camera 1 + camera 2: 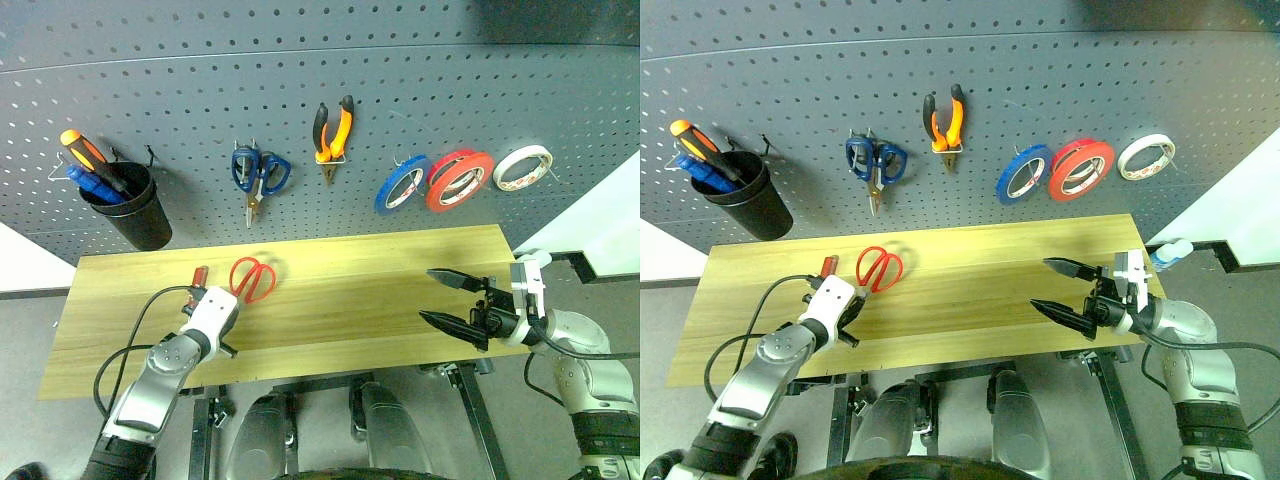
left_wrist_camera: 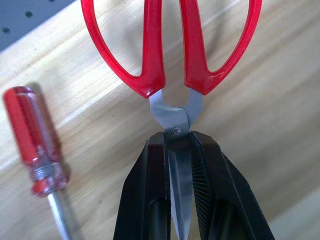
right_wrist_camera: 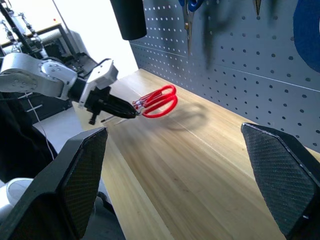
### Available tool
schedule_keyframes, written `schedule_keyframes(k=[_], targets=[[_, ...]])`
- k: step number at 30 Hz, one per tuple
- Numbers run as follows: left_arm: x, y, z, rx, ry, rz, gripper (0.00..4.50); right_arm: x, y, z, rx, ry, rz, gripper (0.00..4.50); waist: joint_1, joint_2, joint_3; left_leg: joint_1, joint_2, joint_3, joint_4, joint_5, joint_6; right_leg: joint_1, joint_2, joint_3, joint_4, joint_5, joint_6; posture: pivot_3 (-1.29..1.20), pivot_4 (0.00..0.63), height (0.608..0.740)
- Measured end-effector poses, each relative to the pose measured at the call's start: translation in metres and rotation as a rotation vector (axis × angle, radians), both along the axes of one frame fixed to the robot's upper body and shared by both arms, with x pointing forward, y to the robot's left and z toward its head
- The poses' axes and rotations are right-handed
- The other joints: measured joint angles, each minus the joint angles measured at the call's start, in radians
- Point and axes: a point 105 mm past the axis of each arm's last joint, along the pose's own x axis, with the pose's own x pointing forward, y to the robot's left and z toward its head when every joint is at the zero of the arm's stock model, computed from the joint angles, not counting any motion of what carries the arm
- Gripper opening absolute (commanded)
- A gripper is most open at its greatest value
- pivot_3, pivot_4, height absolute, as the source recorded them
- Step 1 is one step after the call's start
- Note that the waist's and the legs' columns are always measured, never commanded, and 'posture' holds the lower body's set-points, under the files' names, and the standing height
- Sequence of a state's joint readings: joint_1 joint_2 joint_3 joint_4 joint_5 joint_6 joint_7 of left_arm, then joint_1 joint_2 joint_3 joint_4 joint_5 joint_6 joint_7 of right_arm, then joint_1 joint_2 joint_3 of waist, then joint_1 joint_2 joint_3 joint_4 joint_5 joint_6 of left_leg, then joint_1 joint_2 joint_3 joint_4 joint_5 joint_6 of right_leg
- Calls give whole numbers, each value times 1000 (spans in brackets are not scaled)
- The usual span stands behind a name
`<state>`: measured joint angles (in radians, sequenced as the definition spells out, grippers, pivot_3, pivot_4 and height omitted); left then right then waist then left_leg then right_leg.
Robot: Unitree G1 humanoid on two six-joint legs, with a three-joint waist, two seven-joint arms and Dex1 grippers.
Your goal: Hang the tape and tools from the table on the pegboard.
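The left end effector (image 2: 181,200) is clamped on the red-handled scissors' (image 2: 170,55) blades, handles pointing ahead.

Scissors in the left jaws, table's left end

The scissors (image 2: 175,75) stick out ahead of the left gripper (image 2: 181,150), blades between its jaws; the screwdriver (image 2: 37,150) lies beside them on the table (image 1: 380,290), pegboard (image 1: 300,100) behind.

Task items: 2 hung, 2 at table (image 1: 400,262).
Red scissors (image 1: 254,278) gripped by blades, lifted over table; red screwdriver (image 2: 37,155) flat on table beside. Pliers (image 1: 334,135) & lg red tape (image 1: 459,180) hang on pegboard (image 1: 300,90).
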<state>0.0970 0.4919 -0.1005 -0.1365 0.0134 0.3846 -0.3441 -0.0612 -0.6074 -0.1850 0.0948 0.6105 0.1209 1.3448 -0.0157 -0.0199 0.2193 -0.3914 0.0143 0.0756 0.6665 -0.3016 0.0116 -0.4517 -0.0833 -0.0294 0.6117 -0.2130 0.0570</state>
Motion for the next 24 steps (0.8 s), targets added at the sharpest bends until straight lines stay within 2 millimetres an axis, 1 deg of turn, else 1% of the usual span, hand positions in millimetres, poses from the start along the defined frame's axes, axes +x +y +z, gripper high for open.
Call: schedule_keyframes(k=[5,10,15,18,24], targets=[[-7,2,4,16,-59,-29,254,1,-1,1,7,-13,20,4500,-1,2,-5,0,0,1,0,0,0,0,0,0,0,0,0,-93,113,740],[-6,6,19,20,-155,-42,254,-4,-1,0,11,-16,73,4500,-1,3,-23,0,0,2,1,0,0,0,1,-1,0,2,4,-91,94,740],[-8,11,30,47,-227,-63,254,-11,-11,12,85,2,108,4500,-1,4,-41,1,-1,2,2,0,0,2,3,-2,1,3,5,-100,75,740],[-9,9,35,73,-268,-102,254,-12,-14,17,121,4,110,4500,-2,4,-57,3,-1,2,2,0,0,4,4,-2,1,3,5,-107,68,740],[-8,1,47,135,-370,-190,254,-12,-12,25,161,-1,113,4500,-4,5,-78,6,0,2,3,0,0,7,5,-3,1,3,5,-120,59,740]])
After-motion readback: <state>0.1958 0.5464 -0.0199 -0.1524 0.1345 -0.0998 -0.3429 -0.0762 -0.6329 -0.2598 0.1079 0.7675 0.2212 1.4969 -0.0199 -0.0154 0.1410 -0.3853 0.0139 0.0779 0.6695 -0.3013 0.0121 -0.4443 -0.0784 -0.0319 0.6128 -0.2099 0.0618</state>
